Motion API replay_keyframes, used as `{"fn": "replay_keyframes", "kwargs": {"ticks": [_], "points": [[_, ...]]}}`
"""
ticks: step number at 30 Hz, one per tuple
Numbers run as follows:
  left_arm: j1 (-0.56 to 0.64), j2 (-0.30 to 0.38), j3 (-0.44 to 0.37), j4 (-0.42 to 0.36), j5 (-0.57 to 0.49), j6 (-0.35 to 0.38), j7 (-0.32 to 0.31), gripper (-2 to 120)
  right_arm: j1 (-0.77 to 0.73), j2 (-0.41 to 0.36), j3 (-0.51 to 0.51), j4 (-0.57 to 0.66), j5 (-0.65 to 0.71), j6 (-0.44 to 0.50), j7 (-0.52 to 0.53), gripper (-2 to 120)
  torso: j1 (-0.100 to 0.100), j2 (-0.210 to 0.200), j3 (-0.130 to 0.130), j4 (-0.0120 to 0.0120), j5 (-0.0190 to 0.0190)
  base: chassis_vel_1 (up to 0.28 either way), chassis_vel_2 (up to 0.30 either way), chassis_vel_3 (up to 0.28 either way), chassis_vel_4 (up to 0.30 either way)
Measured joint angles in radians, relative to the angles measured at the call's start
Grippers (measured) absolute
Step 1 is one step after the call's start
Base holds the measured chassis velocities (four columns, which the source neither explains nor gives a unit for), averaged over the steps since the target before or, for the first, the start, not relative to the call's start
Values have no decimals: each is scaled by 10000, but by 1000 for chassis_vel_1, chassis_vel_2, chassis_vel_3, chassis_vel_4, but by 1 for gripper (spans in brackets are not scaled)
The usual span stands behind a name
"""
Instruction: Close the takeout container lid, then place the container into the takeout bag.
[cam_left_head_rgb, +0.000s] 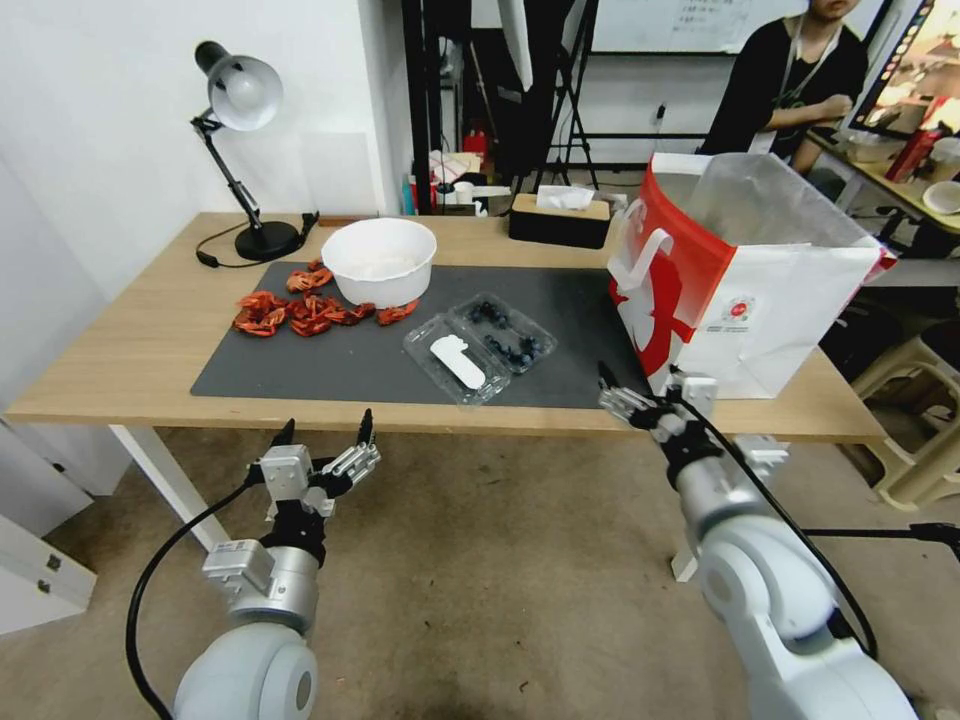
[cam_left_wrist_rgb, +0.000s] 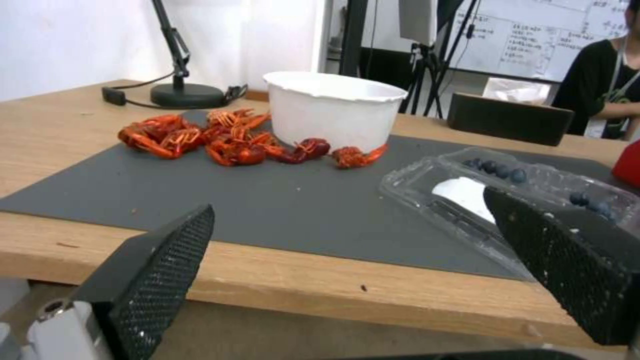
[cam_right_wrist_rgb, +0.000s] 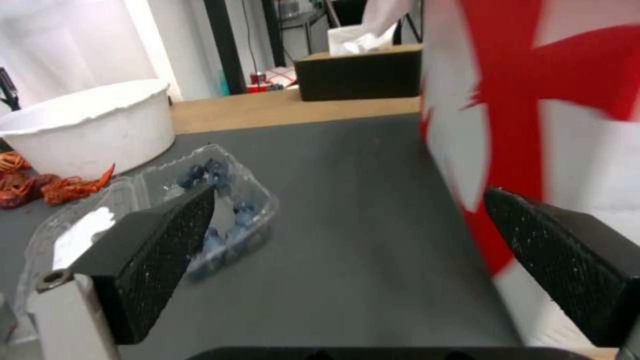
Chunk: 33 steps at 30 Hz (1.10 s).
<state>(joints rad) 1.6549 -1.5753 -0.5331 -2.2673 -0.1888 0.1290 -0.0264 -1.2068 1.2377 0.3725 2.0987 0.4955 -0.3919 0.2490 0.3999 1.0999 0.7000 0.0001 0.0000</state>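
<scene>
Takeout bag (cam_left_head_rgb: 745, 275) stands open at 3 o'clock on my wooden table (cam_left_head_rgb: 140, 350), clear liner inside. Takeout container (cam_left_head_rgb: 480, 345) lies open mid-mat (cam_left_head_rgb: 340, 365), blueberries inside, lid (cam_left_head_rgb: 452, 362) flat. My left gripper (cam_left_head_rgb: 322, 435) and right gripper (cam_left_head_rgb: 635, 395) both gape wide, empty.

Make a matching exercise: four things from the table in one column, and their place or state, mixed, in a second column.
1. lid
2. bag
3. bowl
4. lamp

a. standing at the table's right end
b. lying open on the mat
c. at the table's far left corner
d. beside the red crayfish

Pairs: 1-b, 2-a, 3-d, 4-c
</scene>
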Motion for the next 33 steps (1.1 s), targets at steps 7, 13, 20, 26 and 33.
{"fn": "replay_keyframes", "kwargs": {"ticks": [7,13,20,26,33], "points": [[131,-164,-57,-36,118,-128,-18,100,1937,-224,-1361,-1400,1159,-484,1536,100,0,0,0,0,-1,0,0,0,0],[169,-204,-97,-59,143,-164,-30,100,2739,-180,-1906,-2087,1565,-752,2101,100,0,0,1,-2,-1,0,0,0,0],[165,-211,-161,5,144,-251,-39,100,3790,-44,-2461,-2990,2033,-1368,2714,100,0,0,1,-1,-1,0,0,0,0],[135,-153,-222,82,120,-303,-50,100,4191,28,-2639,-3272,2120,-1949,2967,100,0,0,0,-1,-1,0,0,0,0],[99,-95,-240,174,81,-385,-101,100,4358,147,-2715,-3456,2119,-2359,3130,100,1,0,0,-1,-1,0,0,0,0]]}}
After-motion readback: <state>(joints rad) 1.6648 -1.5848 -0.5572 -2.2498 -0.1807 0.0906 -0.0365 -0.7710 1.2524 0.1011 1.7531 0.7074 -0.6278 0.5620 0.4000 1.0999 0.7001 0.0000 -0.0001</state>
